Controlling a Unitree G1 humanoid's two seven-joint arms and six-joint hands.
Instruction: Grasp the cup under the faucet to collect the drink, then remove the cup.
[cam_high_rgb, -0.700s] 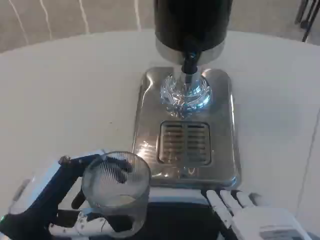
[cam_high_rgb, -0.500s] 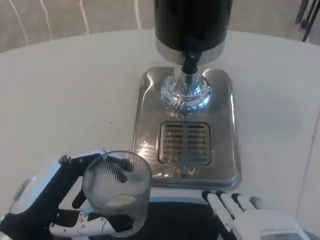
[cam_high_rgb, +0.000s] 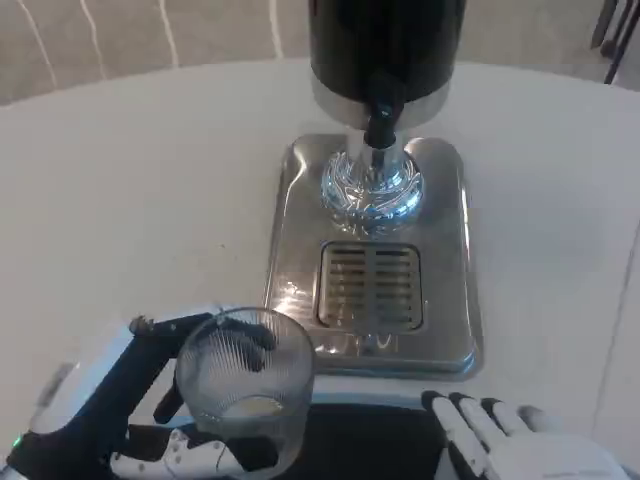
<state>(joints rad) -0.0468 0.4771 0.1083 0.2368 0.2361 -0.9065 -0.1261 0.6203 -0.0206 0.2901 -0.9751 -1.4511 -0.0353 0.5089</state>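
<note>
Near the surface's front edge, head view, our left hand wraps the cup, holding it upright so it won't spill; a little pale drink sits inside. It's clear of the faucet and tray. Our right hand rests spread, holding nothing.

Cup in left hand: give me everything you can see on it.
The cup is a clear, round tumbler with fine vertical ribbing, glass or plastic by its look. It stands upright, mouth open, near the picture's lower left, in front of the steel tray and well short of the faucet. A pale patch shows at its bottom, perhaps a little drink. The left hand grips it, fingers around its sides.
</note>
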